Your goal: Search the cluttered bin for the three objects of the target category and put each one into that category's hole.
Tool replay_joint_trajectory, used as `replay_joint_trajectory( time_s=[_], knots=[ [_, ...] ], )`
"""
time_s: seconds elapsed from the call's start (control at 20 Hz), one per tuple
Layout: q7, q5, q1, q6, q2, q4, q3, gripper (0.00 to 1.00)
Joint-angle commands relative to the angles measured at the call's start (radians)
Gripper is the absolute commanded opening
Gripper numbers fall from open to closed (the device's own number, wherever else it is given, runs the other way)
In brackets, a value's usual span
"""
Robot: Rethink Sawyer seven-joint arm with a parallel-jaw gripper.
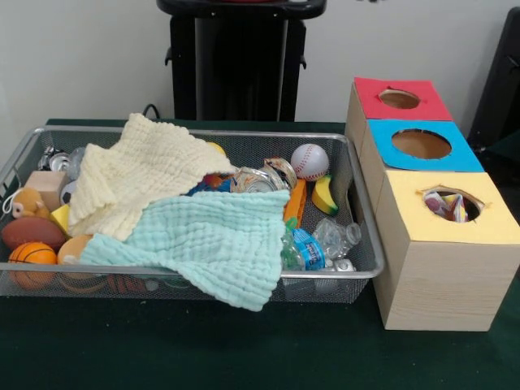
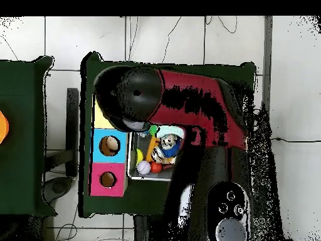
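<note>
Mint cloth draped over bin rim

Wire bin packed: baseball, basketball, crushed bottle under two cloths. Beside it, sorting box with red, blue, yellow holes.

This looks like a robotics lab. A bench covered in dark green cloth carries a wire mesh bin of mixed test objects and a row of wooden boxes with coloured, holed tops. Cables trail over a pale tiled floor, against plain white walls.
</note>
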Motion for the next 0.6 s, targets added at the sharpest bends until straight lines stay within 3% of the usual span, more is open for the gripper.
replay_joint_trajectory(
  time_s=[0.05,0.6],
  knots=[
    [-0.275,-0.081,-0.091,-0.021,-0.029,0.152,0.080,0.00],
    [-0.232,-0.119,-0.127,-0.072,-0.022,0.176,0.117,0.00]
  ],
)
